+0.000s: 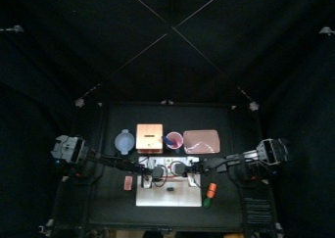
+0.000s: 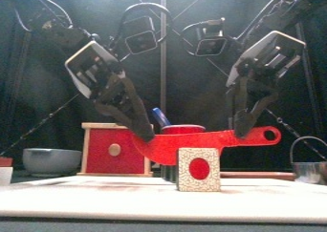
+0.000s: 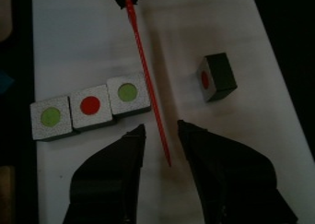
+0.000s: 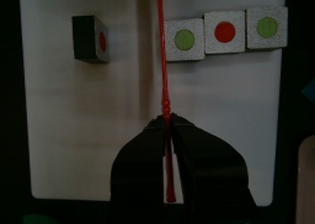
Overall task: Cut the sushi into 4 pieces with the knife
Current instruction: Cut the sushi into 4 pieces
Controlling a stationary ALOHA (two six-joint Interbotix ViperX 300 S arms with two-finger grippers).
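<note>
Right gripper [image 4: 164,124] is clamped on the handle of the red knife [image 4: 160,53]. Left gripper [image 3: 161,126] has its jaws apart, blade tip between them. The blade hangs edge-down above the white board [image 3: 74,43], lengthwise between the cut-off piece [image 3: 218,76] and the three-block roll [image 3: 88,105], nearer the roll. The roll blocks a sideways shift towards it. The wooden box [image 2: 113,150] stands behind the board.

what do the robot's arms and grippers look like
The left arm and right arm are thin, black and jointed, with black cables along them. The left gripper and right gripper each have two tapering jaws, black all over. Each sits under a white cross-plate, left and right. No markings show.
</note>
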